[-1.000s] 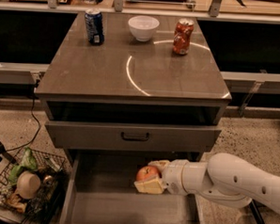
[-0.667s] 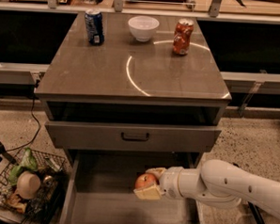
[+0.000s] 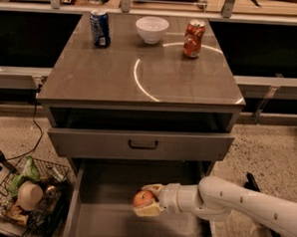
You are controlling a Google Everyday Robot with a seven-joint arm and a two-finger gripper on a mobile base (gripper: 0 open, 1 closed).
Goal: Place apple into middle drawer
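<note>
The gripper (image 3: 147,202) pinches the apple (image 3: 143,198) between its pale fingers (image 3: 147,211), low inside the pulled-out middle drawer (image 3: 103,223). Over the last second the arm and fruit have sunk and slid left, so the apple now hangs close over the drawer floor; whether it touches, I cannot tell. The placing looks nearly done, with only the release left. Counting outward: one apple, one open drawer, one wire basket (image 3: 3,217) on the ground to the left, one shut drawer front (image 3: 87,142) above. On the tabletop (image 3: 141,75) stand two cans, a blue can (image 3: 99,27) and a red can (image 3: 193,38), and one white bowl (image 3: 152,29).
</note>
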